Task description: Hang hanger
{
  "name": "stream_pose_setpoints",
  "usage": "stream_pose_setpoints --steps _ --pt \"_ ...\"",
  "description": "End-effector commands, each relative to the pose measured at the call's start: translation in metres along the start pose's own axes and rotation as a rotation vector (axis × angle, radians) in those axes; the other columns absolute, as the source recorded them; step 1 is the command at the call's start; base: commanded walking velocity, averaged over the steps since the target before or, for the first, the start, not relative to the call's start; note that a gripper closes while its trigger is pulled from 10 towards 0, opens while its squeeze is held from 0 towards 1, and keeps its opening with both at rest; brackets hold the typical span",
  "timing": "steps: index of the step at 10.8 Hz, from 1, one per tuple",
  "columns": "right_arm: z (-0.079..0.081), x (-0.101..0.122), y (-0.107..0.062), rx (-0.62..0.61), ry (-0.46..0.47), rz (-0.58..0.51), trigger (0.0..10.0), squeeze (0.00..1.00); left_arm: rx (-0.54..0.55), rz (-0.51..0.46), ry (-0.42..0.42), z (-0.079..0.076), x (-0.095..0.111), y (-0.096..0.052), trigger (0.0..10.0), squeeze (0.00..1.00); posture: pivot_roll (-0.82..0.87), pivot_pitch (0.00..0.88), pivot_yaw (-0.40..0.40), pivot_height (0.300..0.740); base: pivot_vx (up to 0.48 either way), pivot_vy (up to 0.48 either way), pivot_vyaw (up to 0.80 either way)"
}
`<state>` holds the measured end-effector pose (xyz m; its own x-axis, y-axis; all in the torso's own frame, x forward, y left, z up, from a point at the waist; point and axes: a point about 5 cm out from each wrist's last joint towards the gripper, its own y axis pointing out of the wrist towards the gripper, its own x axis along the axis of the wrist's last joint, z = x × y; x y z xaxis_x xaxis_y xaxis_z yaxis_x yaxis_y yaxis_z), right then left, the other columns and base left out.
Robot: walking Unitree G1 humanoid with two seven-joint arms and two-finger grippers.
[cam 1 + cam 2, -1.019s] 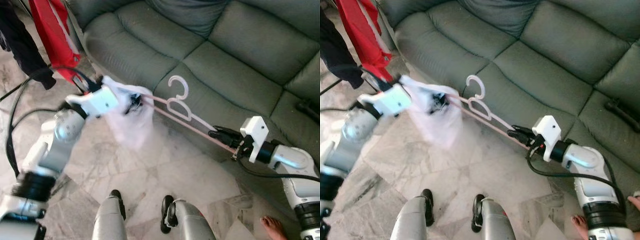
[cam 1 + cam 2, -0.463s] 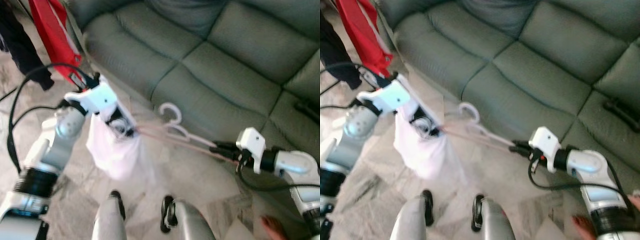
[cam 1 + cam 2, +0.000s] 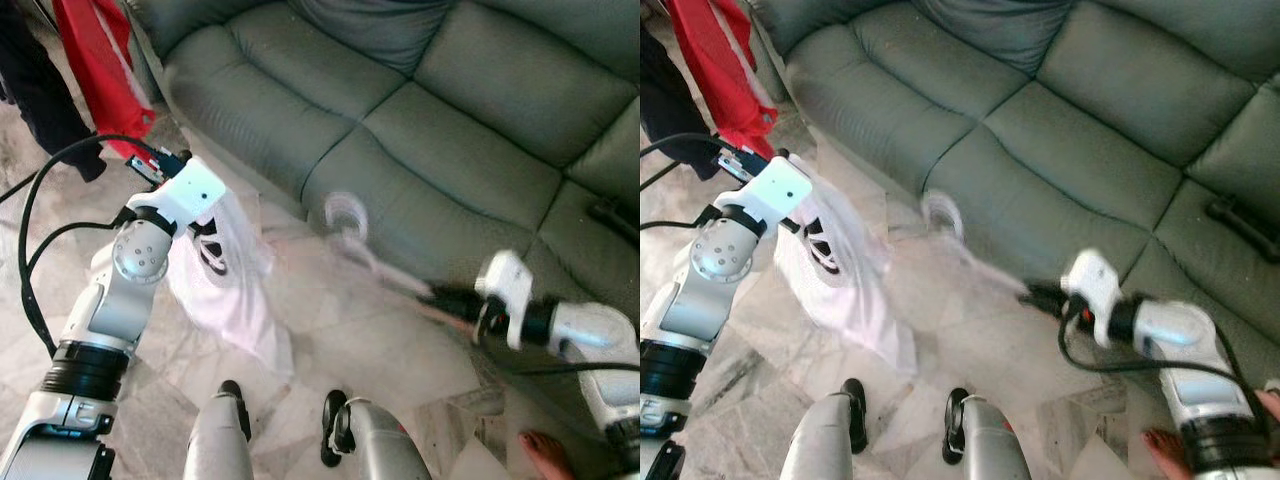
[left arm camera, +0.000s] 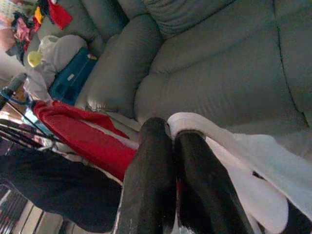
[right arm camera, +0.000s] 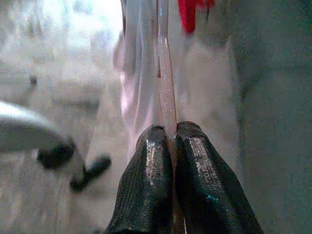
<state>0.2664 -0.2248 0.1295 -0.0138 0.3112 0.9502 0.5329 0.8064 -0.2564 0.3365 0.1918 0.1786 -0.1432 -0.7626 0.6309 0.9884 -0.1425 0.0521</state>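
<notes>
Home living room: green leather sofa (image 3: 420,110), marble floor (image 3: 350,330).

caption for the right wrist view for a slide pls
Right tool shut on the pale hanger, which runs blurred toward the white garment beside the sofa.

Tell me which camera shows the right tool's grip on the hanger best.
The right wrist view: the right tool is shut on the hanger's thin pink bar. The eye views show the hanger motion-blurred over the sofa.
</notes>
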Motion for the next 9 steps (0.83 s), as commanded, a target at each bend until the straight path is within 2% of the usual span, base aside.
stream_pose_setpoints --steps 1,3,4,5,6,7,8,9 --pt "-0.002 0.011 -0.002 0.001 -0.017 -0.06 10.0 0.0 0.017 -0.018 0.001 -0.001 0.005 -0.002 10.0 0.0 0.02 0.26 -0.072 0.74 0.0 0.0 0.0" --pt "-0.004 0.023 0.001 0.006 -0.02 -0.123 10.0 0.0 0.027 -0.003 -0.001 -0.005 0.003 0.0 10.0 0.0 0.02 0.258 -0.072 0.74 0.0 0.0 0.0" --pt "0.0 0.025 0.002 0.025 -0.005 -0.131 10.0 0.0 0.057 0.026 -0.043 -0.01 -0.001 0.0 10.0 0.0 0.02 0.258 -0.071 0.74 0.0 0.0 0.0" --pt "0.007 0.022 0.001 0.077 0.018 -0.106 10.0 0.0 0.194 0.142 -0.207 -0.013 -0.02 0.0 10.0 0.0 0.02 0.256 -0.07 0.74 0.0 0.0 0.0" --pt "0.01 0.018 0.0 0.088 0.008 -0.071 10.0 0.0 0.312 0.282 -0.433 -0.012 -0.038 -0.002 10.0 0.0 0.02 0.256 -0.07 0.74 0.0 0.0 0.0" --pt "0.011 0.013 -0.001 0.07 0.004 -0.04 10.0 0.0 0.396 0.332 -0.636 -0.006 -0.043 -0.002 10.0 0.0 0.01 0.254 -0.069 0.74 0.0 0.0 0.0" --pt "0.013 0.006 0.001 0.057 0.003 -0.009 10.0 0.0 0.389 0.279 -0.642 -0.001 -0.029 0.002 10.0 0.0 0.01 0.253 -0.07 0.74 0.0 0.0 0.0" --pt "0.015 0.005 0.005 0.058 0.011 -0.01 10.0 0.0 0.389 0.268 -0.644 -0.001 -0.023 0.005 10.0 0.0 0.01 0.251 -0.07 0.74 0.0 0.0 0.0"
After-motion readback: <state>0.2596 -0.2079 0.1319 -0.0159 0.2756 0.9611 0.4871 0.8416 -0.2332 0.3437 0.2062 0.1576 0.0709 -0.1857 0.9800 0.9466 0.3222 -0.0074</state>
